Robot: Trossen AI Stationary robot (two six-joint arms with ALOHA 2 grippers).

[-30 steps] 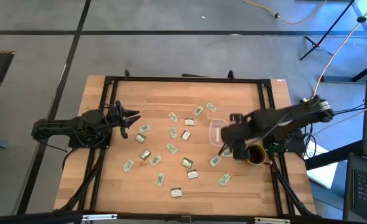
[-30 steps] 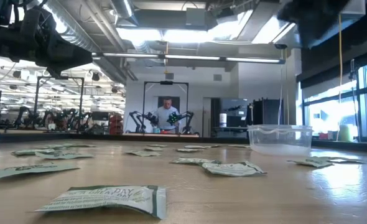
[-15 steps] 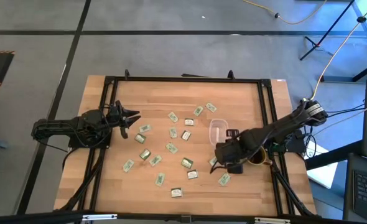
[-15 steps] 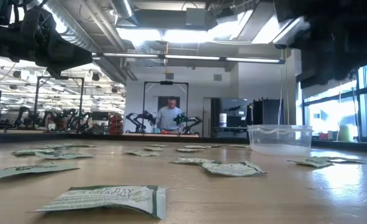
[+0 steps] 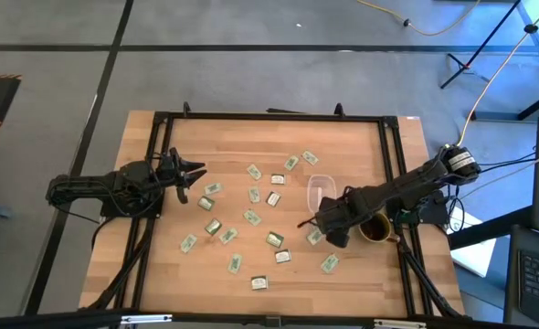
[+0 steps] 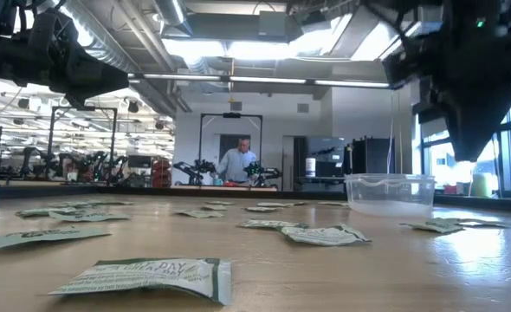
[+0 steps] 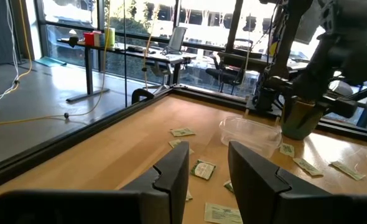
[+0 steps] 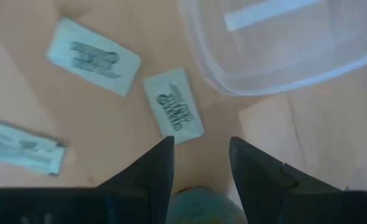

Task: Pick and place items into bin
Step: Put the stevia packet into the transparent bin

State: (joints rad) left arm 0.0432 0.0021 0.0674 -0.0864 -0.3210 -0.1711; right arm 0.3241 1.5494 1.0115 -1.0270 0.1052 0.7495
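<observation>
Several pale green and white packets (image 5: 251, 217) lie flat, scattered over the wooden table. The clear bin (image 5: 320, 190) stands right of centre; it also shows in the low view (image 6: 390, 192) and the right wrist view (image 8: 283, 43). My right gripper (image 5: 311, 222) is open and empty. It points down above the table just on the near side of the bin, with one packet (image 8: 173, 106) lying right ahead of its fingertips (image 8: 199, 165). My left gripper (image 5: 196, 174) is open and empty, and it waits at the table's left side.
A mustard-yellow mug (image 5: 376, 228) stands right of my right gripper, under that arm. More packets lie close by (image 8: 93, 56) (image 8: 22, 149). A black frame (image 5: 269, 117) runs around the table top. A person stands far off in the room (image 6: 238, 160).
My right gripper has come down beside the bin, and it now shows in the low view, pointing down. The packets and the bin have stayed where they were.
</observation>
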